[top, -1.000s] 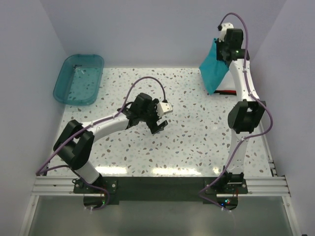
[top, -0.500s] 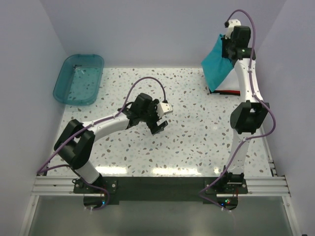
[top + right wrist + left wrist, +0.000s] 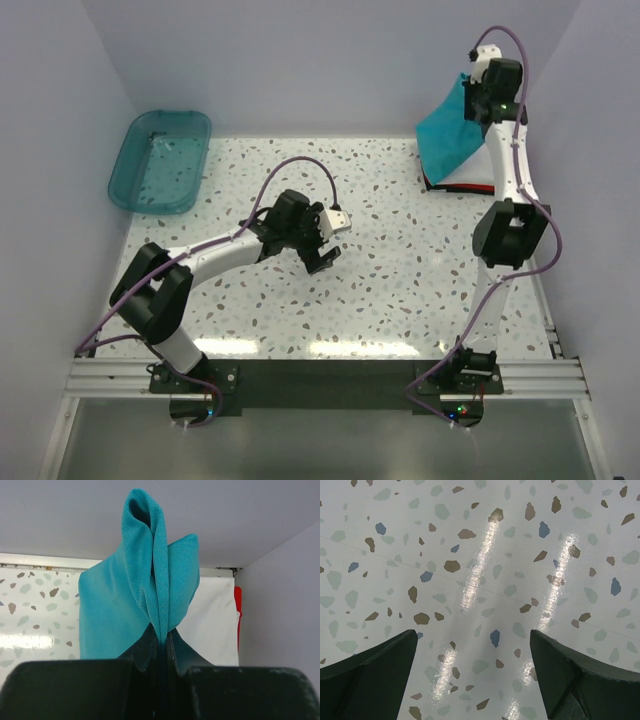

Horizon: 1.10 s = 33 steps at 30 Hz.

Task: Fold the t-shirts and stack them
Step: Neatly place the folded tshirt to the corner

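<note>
My right gripper (image 3: 478, 98) is raised high at the far right corner and is shut on the teal-blue t-shirt (image 3: 446, 132), which hangs from it in a bunched fold. In the right wrist view the teal-blue t-shirt (image 3: 145, 585) is pinched between the closed jaws of my right gripper (image 3: 165, 637). Under it lies the white t-shirt (image 3: 215, 625), also seen from above (image 3: 478, 170), with the red t-shirt (image 3: 237, 615) showing as a strip at its edge (image 3: 455, 187). My left gripper (image 3: 322, 255) is open and empty over the table's middle; it shows bare table between its fingers in the left wrist view (image 3: 474, 650).
A translucent teal plastic bin (image 3: 160, 160) sits at the far left corner. Lilac walls close the left, back and right sides. The terrazzo table (image 3: 390, 270) spreads between the arms.
My right gripper has moved right with the teal-blue t-shirt, carrying it over the white and red shirts. The left arm has not moved.
</note>
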Each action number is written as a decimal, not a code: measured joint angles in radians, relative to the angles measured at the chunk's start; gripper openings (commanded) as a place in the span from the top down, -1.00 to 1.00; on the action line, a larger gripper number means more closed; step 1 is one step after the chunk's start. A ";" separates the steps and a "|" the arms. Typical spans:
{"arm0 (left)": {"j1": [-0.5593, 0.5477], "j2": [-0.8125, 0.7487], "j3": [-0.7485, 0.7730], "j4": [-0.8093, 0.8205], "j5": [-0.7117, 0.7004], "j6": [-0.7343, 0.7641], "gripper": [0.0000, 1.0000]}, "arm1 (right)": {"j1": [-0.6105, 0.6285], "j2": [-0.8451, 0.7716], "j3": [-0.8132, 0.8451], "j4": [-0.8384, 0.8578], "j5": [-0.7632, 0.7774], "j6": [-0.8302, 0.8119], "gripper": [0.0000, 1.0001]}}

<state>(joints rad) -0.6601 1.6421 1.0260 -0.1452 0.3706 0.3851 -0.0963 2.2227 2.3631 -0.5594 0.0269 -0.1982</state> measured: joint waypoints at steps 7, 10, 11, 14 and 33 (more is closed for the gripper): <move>0.000 0.001 0.006 -0.007 0.000 0.002 -1.00 | -0.016 0.055 -0.013 0.038 -0.018 -0.039 1.00; 0.000 0.002 0.006 -0.008 0.000 0.004 -1.00 | -0.029 0.075 -0.013 0.057 -0.019 -0.051 1.00; 0.000 0.002 0.006 -0.008 0.000 0.004 -1.00 | -0.034 0.080 -0.013 0.062 -0.018 -0.055 1.00; 0.000 0.003 0.009 -0.010 0.000 0.007 -1.00 | -0.049 0.092 -0.013 0.069 -0.019 -0.063 1.00; 0.000 0.023 0.033 -0.029 -0.002 0.027 -1.00 | -0.101 0.169 -0.071 0.166 0.014 -0.126 1.00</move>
<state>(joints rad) -0.6601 1.6650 1.0588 -0.1745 0.3687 0.4122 -0.1978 2.3913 2.2921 -0.3935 0.0414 -0.3237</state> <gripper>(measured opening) 0.997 0.049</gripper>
